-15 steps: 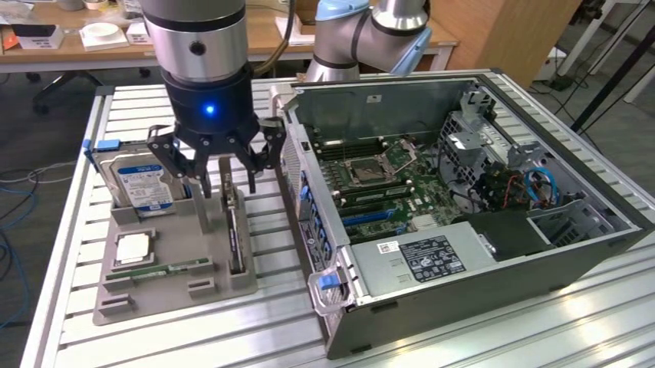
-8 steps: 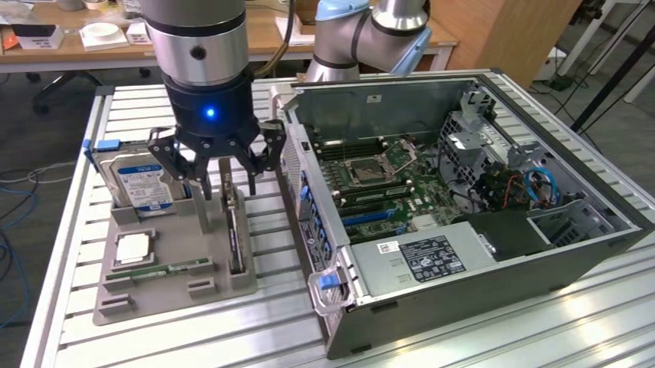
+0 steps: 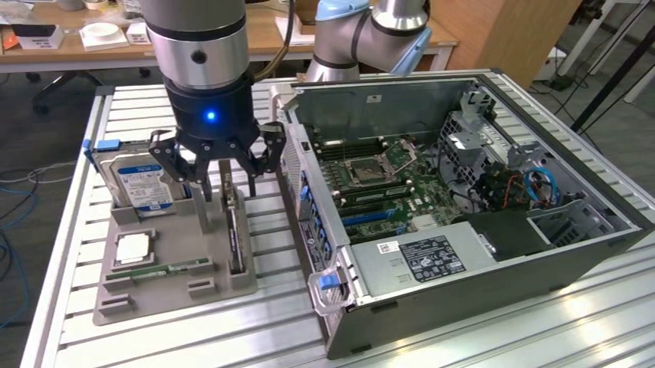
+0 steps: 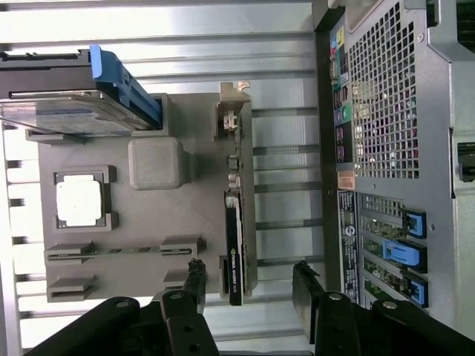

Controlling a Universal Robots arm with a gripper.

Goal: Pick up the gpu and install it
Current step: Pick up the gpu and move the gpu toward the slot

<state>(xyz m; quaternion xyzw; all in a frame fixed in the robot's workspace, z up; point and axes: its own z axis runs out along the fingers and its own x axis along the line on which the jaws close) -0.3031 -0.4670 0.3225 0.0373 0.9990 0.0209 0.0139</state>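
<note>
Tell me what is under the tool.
The gpu stands on edge in the grey holder, below the open tool. Its bottom edge is hidden inside that holder.

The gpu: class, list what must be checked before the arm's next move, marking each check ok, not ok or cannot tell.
1. gripper open: ok, jaws stand wide.
2. Fingers straddle the gpu: ok, seen in the wrist view.
3. gpu upright on edge in the grey tray: ok.
4. gpu gripped: not ok, fingers clear of it.
5. computer case side open: ok.
</note>
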